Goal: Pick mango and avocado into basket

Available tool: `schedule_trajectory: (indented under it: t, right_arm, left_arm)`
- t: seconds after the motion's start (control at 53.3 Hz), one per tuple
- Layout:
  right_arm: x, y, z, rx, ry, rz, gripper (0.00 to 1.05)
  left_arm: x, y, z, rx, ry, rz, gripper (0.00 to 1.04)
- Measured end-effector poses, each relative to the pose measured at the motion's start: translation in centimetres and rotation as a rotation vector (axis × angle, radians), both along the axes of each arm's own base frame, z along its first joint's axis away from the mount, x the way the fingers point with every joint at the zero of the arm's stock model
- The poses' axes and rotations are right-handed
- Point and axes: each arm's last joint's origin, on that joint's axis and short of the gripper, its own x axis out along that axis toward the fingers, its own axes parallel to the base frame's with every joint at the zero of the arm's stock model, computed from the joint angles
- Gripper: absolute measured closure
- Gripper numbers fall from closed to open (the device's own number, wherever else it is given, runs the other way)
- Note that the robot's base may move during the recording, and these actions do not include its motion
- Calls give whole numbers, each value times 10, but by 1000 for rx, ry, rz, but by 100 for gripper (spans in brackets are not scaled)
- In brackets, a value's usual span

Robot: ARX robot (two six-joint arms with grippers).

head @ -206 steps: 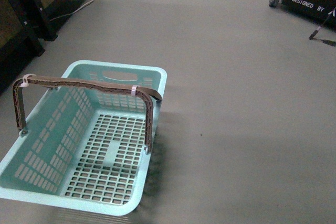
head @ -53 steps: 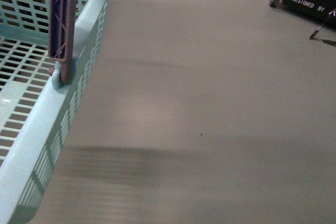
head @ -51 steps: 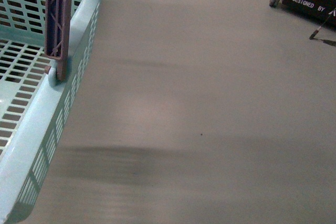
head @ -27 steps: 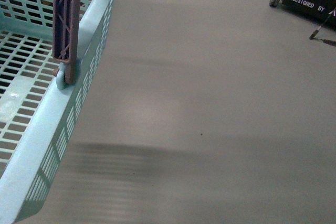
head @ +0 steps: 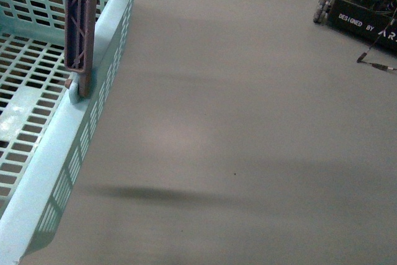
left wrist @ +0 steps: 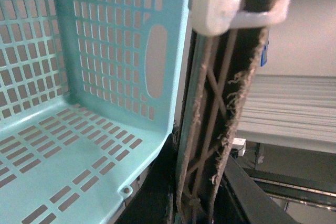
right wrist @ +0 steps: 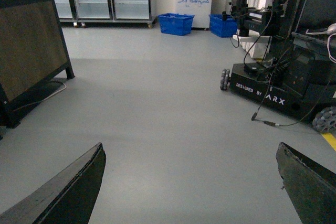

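Right gripper (right wrist: 190, 156): black throughout, built as two broad, flat plates.
Right fingers (right wrist: 65, 195): matte and dark, each widening from a blunt, rounded tip.
Right finger edges: thin pale rim along the upper inner border, with light grey scuffing on the flat faces.
Left gripper (left wrist: 202, 182): also black, seen in the left wrist view as two straight, dark bars.
Left fingers (left wrist: 247, 195): smooth, flat-sided, with a faint sheen along one long edge; finer detail too dark to tell.
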Motion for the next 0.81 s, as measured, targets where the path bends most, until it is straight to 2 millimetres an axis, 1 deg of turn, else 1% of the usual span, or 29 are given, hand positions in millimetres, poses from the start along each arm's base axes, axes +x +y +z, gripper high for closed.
schedule_trajectory:
  t: [0.806]
  right_arm:
    - [0, 0, 0, 0, 0, 0, 8]
  left_arm:
    - [0, 0, 1, 0, -4, 1, 92]
